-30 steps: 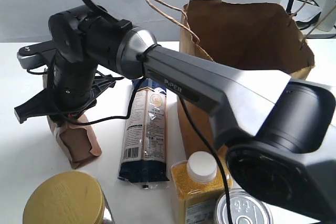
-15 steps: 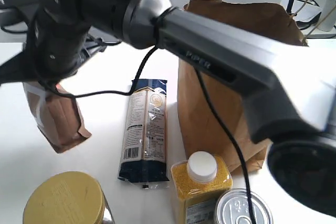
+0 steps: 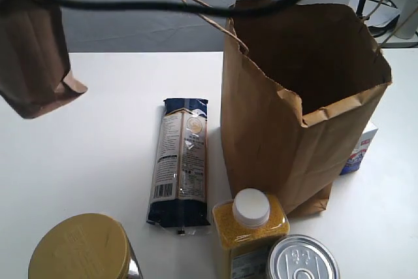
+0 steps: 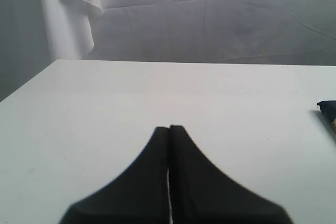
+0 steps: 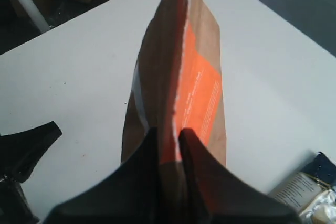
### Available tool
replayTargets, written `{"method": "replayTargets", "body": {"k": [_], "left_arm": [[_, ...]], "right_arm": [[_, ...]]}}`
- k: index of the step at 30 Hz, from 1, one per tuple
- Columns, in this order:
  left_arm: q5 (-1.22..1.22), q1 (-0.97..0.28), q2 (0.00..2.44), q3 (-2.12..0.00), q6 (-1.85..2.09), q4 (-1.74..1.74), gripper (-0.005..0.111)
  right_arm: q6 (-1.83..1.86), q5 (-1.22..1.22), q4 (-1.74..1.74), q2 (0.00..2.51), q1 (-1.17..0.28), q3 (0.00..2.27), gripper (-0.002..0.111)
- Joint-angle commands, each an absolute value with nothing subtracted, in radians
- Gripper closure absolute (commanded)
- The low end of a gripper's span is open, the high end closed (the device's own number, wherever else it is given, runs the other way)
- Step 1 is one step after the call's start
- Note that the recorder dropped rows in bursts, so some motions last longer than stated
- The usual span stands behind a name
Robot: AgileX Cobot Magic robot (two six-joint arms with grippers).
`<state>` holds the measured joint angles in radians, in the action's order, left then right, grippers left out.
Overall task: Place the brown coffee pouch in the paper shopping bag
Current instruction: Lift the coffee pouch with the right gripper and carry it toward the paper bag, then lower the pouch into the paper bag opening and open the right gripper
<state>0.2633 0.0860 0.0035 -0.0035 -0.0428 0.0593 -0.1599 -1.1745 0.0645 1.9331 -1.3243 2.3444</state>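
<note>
The brown coffee pouch [image 3: 36, 57] hangs in the air at the far left of the exterior view, well above the table. In the right wrist view my right gripper [image 5: 169, 132] is shut on the pouch's folded top, and the pouch [image 5: 197, 72] with its orange label hangs below it. The paper shopping bag [image 3: 294, 109] stands upright and open-mouthed to the right, apart from the pouch. Over bare white table, my left gripper [image 4: 169, 128] is shut with nothing in it. Neither gripper shows in the exterior view; only a black cable crosses its top.
A long dark-blue packet [image 3: 179, 161] lies flat between pouch and bag. Along the front edge stand a gold-lidded jar [image 3: 81, 249], a white-capped bottle of yellow grains [image 3: 251, 223] and a tin can [image 3: 302, 261]. A white-and-blue carton [image 3: 359, 148] sits behind the bag's right side.
The right arm has risen out of the exterior view, lifting the pouch off the table and up to the upper left. The bag and other items have not moved.
</note>
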Motion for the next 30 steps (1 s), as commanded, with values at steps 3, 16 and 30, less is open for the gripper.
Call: {"method": "replayTargets", "body": {"k": [3, 16, 30], "left_arm": [[0.261, 0.090, 0.000, 0.000, -0.046, 0.064, 0.107], [0.261, 0.090, 0.000, 0.000, -0.046, 0.064, 0.107], [0.261, 0.090, 0.000, 0.000, -0.046, 0.064, 0.107]], "right_arm": [[-0.190, -1.221, 0.304, 1.764, -1.326, 2.352, 0.108], [-0.255, -1.221, 0.569, 1.539, -1.310, 2.345, 0.108], [-0.321, -1.221, 0.511, 1.427, -1.013, 1.837, 0.108]]}}
